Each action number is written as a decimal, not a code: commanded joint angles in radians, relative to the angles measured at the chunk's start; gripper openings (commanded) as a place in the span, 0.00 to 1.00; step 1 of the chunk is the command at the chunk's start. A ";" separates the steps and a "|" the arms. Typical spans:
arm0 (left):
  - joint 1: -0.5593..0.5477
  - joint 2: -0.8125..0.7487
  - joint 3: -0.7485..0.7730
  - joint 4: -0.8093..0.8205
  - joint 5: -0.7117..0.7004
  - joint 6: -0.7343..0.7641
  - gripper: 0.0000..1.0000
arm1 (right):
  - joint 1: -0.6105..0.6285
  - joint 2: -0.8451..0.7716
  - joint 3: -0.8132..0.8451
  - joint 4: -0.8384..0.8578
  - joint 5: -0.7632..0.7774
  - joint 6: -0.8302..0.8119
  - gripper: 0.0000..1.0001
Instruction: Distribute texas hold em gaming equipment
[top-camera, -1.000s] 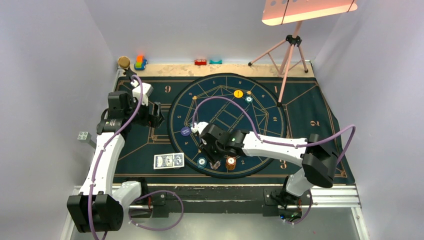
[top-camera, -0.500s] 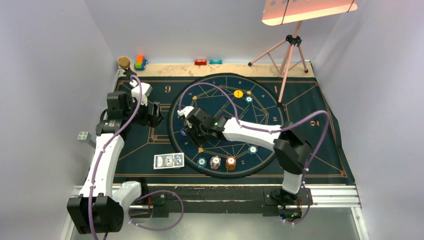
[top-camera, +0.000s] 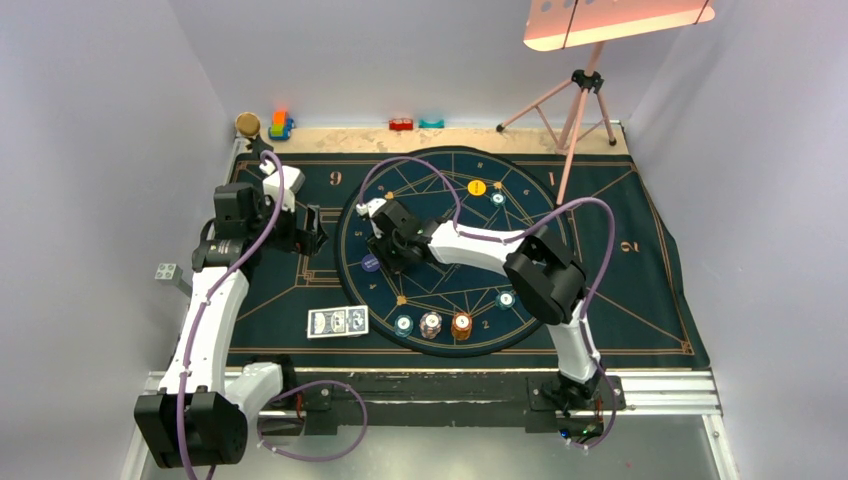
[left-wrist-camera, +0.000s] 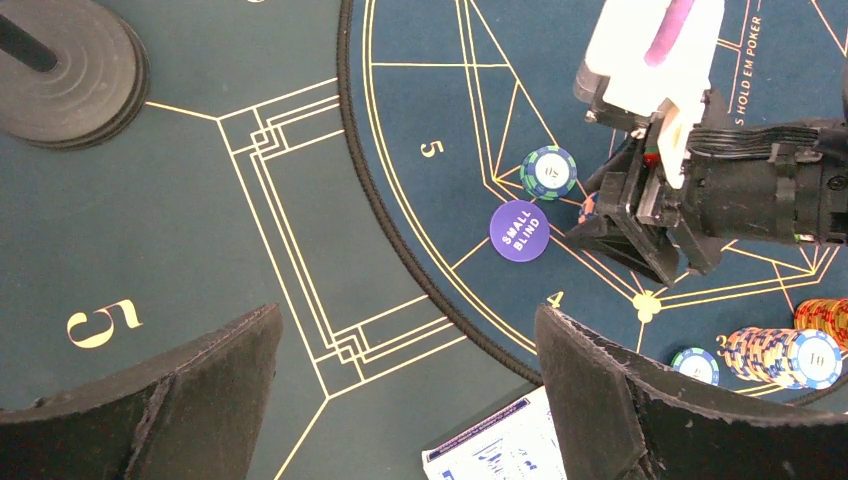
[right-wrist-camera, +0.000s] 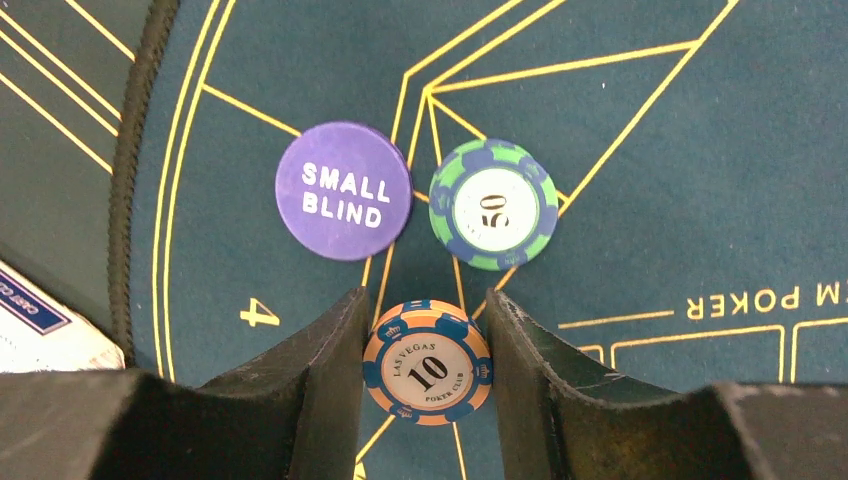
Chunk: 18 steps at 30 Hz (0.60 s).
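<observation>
Gripping orange chip (right-wrist-camera: 427, 362) in right jaws, just beside purple disc (right-wrist-camera: 343, 191) and green chip (right-wrist-camera: 493, 204). Holding left jaws wide open above dark mat (left-wrist-camera: 200, 250), near playing cards (left-wrist-camera: 495, 452).

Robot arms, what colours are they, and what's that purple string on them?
The left arm and right arm are white tubes with chunky black joints. The purple string is a cable looping along each arm. The left gripper and right gripper each have two black, wedge-shaped fingers with a rough texture.
</observation>
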 joint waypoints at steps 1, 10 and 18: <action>0.010 -0.016 -0.004 0.016 0.019 0.015 1.00 | 0.005 0.007 0.061 0.069 -0.032 0.012 0.00; 0.010 -0.022 -0.005 0.017 0.017 0.015 1.00 | 0.006 0.019 0.058 0.055 -0.037 0.023 0.13; 0.010 -0.027 -0.006 0.018 0.022 0.013 1.00 | 0.009 0.005 0.040 0.040 -0.033 0.024 0.53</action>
